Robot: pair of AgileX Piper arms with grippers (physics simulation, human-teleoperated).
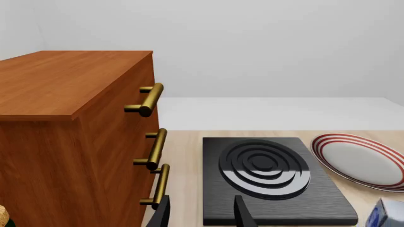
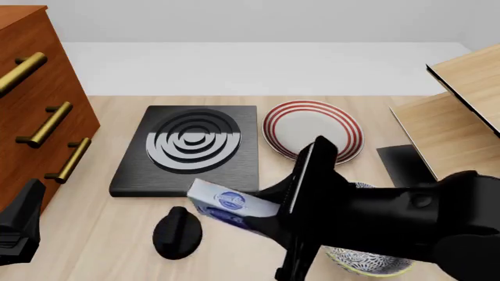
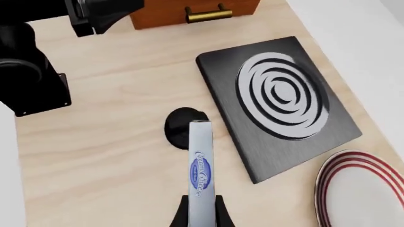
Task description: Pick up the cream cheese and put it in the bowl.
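Observation:
My right gripper (image 2: 270, 221) is shut on the cream cheese (image 2: 226, 203), a pale grey-blue box with a blue oval logo, and holds it by one end above the table. The right wrist view shows the box (image 3: 200, 165) edge-on between the fingers (image 3: 218, 215). The bowl (image 2: 367, 261) sits at the front right, mostly hidden under my right arm; only a patterned part and the pale rim show. The box is left of the bowl. My left gripper (image 2: 20, 231) is open and empty at the front left, by the cabinet, and shows in its own wrist view (image 1: 202, 215).
A black stove plate with ring burner (image 2: 191, 146) lies mid-table, with a black knob (image 2: 175, 234) in front of it. A white plate with red rings (image 2: 312, 129) is to its right. A wooden cabinet with brass handles (image 2: 31, 105) stands left, and a wooden shelf (image 2: 461, 111) right.

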